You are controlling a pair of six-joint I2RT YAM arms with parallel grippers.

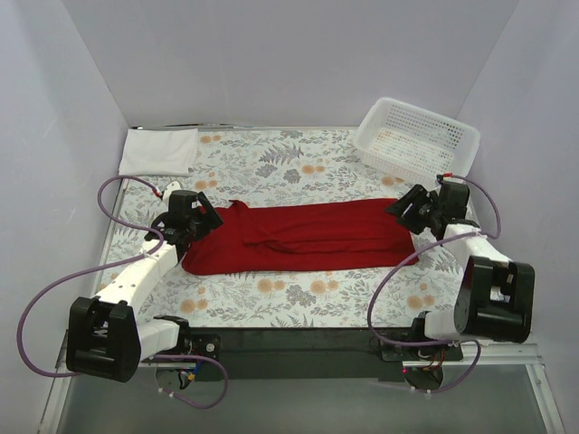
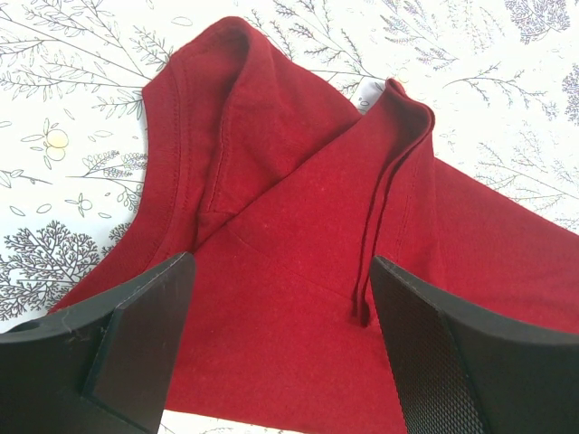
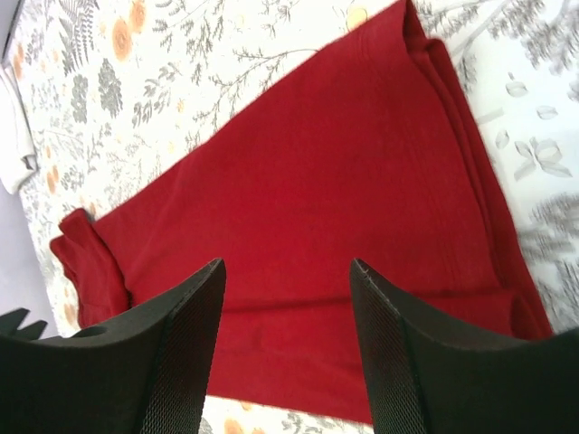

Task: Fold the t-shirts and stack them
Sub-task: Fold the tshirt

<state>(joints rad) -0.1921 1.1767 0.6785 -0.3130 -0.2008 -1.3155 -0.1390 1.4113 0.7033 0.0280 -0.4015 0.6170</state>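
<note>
shirt (image 1: pixel 308 237) deep red, long axis left-right, neck end left.

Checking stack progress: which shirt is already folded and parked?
The white t-shirt, a flat folded rectangle in the far left corner. The red t-shirt lies stretched out in the middle, only partly folded, between the left gripper and right gripper.

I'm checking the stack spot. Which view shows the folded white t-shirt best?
Top external: the whole white t-shirt lies at the far-left corner. Right wrist catches only a sliver at the frame's left edge; left wrist misses it.
</note>
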